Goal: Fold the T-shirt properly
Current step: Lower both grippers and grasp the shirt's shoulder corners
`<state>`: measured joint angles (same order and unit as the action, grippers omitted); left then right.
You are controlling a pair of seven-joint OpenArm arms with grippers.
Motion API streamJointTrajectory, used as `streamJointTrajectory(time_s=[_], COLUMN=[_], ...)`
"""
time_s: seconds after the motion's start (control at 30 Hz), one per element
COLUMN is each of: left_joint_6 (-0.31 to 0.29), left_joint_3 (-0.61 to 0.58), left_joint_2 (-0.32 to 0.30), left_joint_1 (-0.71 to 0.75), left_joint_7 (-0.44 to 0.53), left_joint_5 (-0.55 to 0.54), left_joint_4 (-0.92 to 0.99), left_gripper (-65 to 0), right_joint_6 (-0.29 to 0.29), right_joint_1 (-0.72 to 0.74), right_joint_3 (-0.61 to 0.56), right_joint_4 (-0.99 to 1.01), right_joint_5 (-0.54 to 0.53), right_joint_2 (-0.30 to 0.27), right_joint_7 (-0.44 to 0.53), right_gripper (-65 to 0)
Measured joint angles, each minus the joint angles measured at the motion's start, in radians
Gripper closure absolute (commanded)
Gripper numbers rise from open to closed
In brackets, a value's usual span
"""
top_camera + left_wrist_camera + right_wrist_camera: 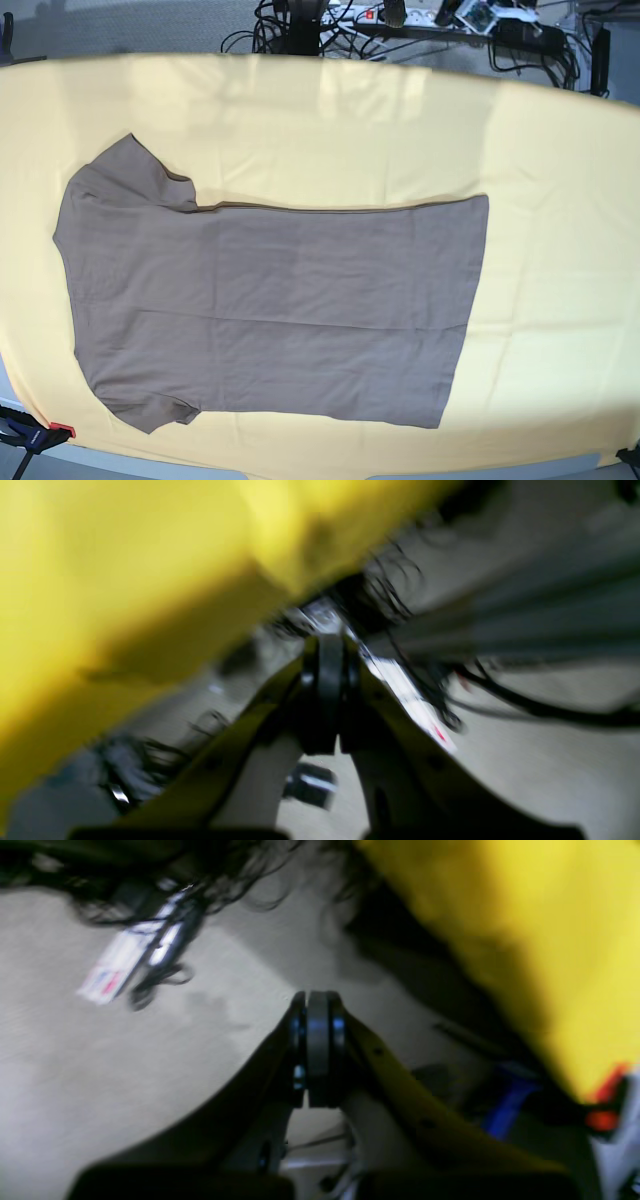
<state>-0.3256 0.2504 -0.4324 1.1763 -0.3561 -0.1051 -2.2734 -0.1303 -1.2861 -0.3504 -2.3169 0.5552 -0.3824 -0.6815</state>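
Thin taupe-brown short-sleeved T-shirt lying flat and unfolded on our big yellow cloth.
Both our left gripper and right gripper are pinched closed, holding nothing, blurry over grey floor with tangled black cables.

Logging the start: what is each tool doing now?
Left tool: closed, holding nothing.
Right tool: closed, holding nothing.
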Motion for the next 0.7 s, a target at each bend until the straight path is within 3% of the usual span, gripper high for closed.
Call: streamJointTrajectory(time_s=[0.1,0.2,0.27,0.37,0.5,0.6,0.7], left_joint_6=[-0.022,-0.026,-0.024,-0.029,-0.034,-0.035,-0.064], left_joint_3=[0.019,0.021,0.022,0.024,0.019,0.019,0.008], left_joint_2=[-0.006,-0.057,-0.094,-0.146,-0.220,-0.275,-0.332], left_joint_1=[-0.038,-0.122,-0.179,-0.248,-0.380,-0.480,-0.565], left_joint_7=[-0.003,-0.003,-0.004,-0.008,0.020,0.114,0.183], left_joint_5=[0.000,0.017,0.053,0.060,0.058,0.059,0.063], left_joint_4=[-0.027,-0.028,-0.028,-0.027,-0.015,0.043,0.132], left_gripper=[0.0,0.0,0.0,0.0,0.0,0.0,0.0], right_joint_6=[-0.017,-0.019,-0.048,-0.038,0.087,0.189,0.232], right_joint_1=[0.022,0.074,0.125,0.222,0.365,0.466,0.543], right_joint_3=[0.000,0.000,-0.003,-0.003,-0.001,-0.003,-0.005], right_joint_4=[-0.026,-0.025,-0.025,-0.025,-0.025,-0.025,-0.024], right_joint_5=[0.074,0.153,0.182,0.189,0.168,0.036,-0.013], right_joint_2=[0.000,-0.004,-0.036,-0.093,-0.124,-0.142,-0.149], right_joint_7=[0.000,-0.003,-0.003,0.000,0.034,0.076,0.113], right_gripper=[0.0,0.0,0.0,0.0,0.0,0.0,0.0])
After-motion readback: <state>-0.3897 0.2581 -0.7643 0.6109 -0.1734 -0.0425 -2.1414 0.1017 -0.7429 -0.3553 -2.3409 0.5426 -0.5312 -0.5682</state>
